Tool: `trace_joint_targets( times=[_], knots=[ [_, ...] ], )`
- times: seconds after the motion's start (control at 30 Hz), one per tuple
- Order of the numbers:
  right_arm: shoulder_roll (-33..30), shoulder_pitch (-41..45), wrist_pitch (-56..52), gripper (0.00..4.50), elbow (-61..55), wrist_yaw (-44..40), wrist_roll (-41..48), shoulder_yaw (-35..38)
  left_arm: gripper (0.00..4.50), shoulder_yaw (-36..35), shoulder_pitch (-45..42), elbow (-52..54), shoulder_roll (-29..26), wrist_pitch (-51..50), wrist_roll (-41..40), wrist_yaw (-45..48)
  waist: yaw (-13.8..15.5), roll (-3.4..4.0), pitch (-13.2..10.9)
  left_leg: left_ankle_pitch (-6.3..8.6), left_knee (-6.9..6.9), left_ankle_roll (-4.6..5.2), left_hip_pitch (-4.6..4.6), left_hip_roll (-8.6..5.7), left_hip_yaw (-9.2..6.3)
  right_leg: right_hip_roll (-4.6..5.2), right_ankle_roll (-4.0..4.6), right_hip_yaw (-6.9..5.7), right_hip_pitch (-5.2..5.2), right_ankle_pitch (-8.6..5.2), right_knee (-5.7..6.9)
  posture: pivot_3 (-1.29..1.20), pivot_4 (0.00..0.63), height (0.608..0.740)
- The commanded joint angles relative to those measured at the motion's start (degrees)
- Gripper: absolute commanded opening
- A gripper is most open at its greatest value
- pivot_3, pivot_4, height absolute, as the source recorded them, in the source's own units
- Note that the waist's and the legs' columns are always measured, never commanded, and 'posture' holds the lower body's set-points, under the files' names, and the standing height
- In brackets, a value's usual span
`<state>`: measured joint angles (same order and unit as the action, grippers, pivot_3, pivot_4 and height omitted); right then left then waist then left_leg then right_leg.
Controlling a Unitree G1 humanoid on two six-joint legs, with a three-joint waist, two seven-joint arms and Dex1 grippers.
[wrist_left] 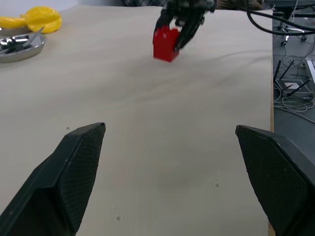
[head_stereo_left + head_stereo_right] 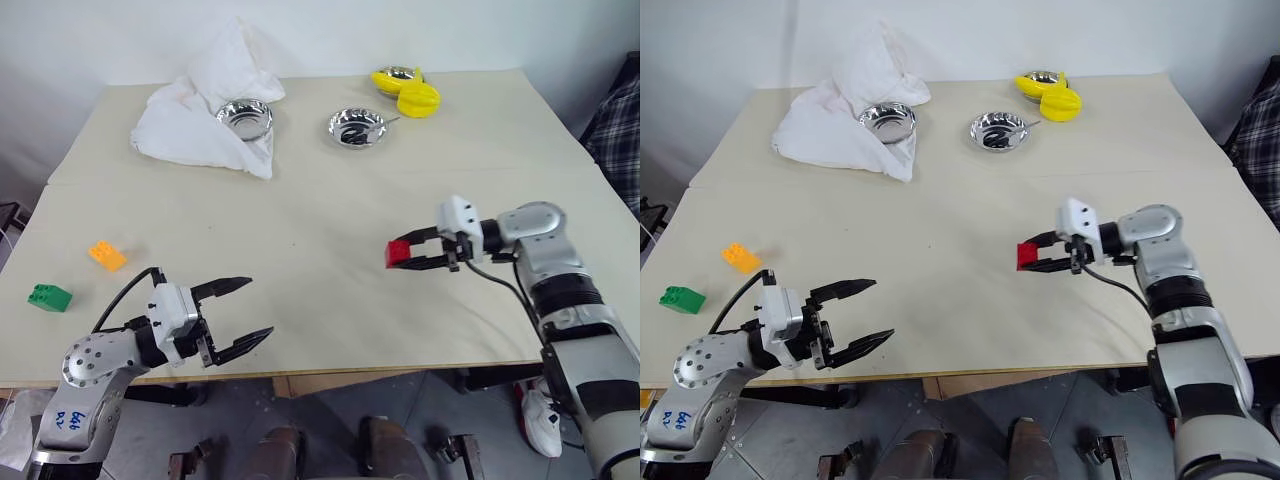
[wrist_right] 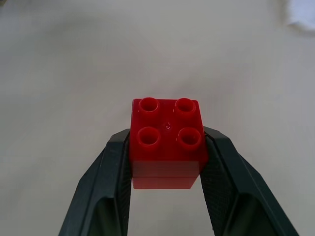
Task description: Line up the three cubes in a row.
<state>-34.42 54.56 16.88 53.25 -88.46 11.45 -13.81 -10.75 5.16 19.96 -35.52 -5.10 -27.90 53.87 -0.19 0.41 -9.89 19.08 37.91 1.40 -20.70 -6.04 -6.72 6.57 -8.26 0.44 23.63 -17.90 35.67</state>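
My right gripper [image 2: 408,252] is shut on the red cube [image 2: 398,253], holding it above the table right of centre and pointing left. In the right wrist view the red cube [image 3: 166,143] sits studs-up between the two black fingers [image 3: 112,169]. The orange-yellow cube [image 2: 107,255] and the green cube [image 2: 49,297] lie near the table's left edge, the green one nearer the front. My left gripper [image 2: 245,313] stands open near the front edge, with nothing between its fingers, to the right of those two cubes.
A white cloth [image 2: 205,115] lies at the back left with a steel bowl [image 2: 245,118] on it. A second steel bowl [image 2: 356,127] and yellow plastic pieces [image 2: 416,97] sit at the back. The table's front edge [image 2: 400,366] runs just this side of my left gripper.
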Motion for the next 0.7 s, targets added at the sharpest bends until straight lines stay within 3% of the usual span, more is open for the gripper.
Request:
trace_joint_targets(
  times=[0.03, 0.3, 0.7],
  knots=[
    [-0.33, 2.61, 2.45, 1.52, 3.43, -4.04, 1.45, -1.74, 4.5, -1.76, 1.2, 2.48, -0.55, 0.07, -1.49, -0.03, 0.0, 0.0, 0.0, 0.0, 0.0, 0.0, -0.05, 0.0, -0.03, 0.0, 0.0, -0.02, 0.03, 0.0, -0.01, 0.0, 0.15, 0.74],
    [-1.06, 4.16, 2.81, 1.52, 8.01, -4.04, 3.39, -6.53, 4.5, -3.27, 4.43, 4.56, -0.35, 0.09, -1.55, -0.75, -0.08, 0.0, 0.0, 0.0, 0.1, -0.01, -0.37, 0.02, -0.13, -0.01, 0.0, -0.09, 0.25, 0.0, 0.0, 0.0, 0.15, 0.74],
    [-5.05, 3.89, 11.94, 1.52, 14.04, -4.04, 3.98, -8.69, 4.5, -4.9, 5.2, 4.65, -1.8, -0.7, -2.32, -0.08, 0.05, 0.0, 0.0, 0.0, 0.17, -0.01, -0.37, -0.04, -0.24, 0.01, 0.0, -0.08, 0.17, 0.0, -0.01, 0.0, 0.15, 0.74]
  ],
)
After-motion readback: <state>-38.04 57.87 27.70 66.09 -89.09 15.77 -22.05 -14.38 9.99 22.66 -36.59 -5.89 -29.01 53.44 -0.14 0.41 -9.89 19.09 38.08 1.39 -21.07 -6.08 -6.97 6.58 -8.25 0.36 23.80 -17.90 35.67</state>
